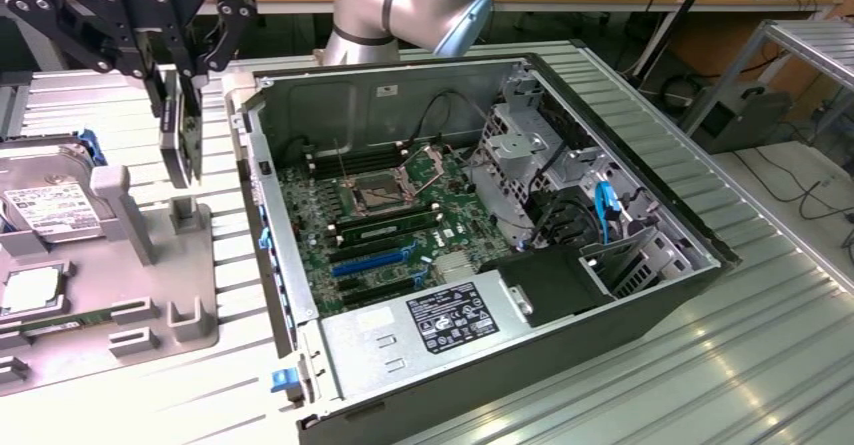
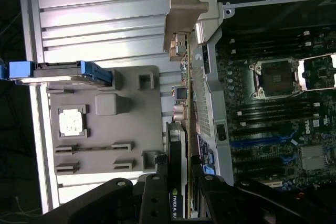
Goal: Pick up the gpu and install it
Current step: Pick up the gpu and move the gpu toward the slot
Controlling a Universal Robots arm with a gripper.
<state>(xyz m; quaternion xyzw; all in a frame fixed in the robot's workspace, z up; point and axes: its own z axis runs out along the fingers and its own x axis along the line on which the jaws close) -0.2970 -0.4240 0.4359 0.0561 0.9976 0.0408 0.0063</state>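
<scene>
My gripper [image 1: 178,77] hangs at the exterior view's upper left, shut on the gpu [image 1: 182,145]. The gpu is a thin dark card held on edge, clear above the grey fixture tray [image 1: 147,275] and just outside the open computer case [image 1: 260,180]. In the wrist view I look along the gpu [image 2: 178,145] towards its silver bracket [image 2: 184,17], with my gripper [image 2: 178,184] clamping the labelled end. The bracket is level with the case's side wall [image 2: 212,85]. The motherboard [image 1: 387,215] lies flat inside the case, its blue slots [image 1: 374,260] bare.
The fixture tray [image 2: 105,129] carries a silver drive with a white label [image 1: 40,210], a processor chip [image 2: 72,120] and a green memory strip [image 1: 60,317]. A drive cage and cables [image 1: 561,185] fill the case's far side. Ribbed metal table [image 1: 747,365] lies around.
</scene>
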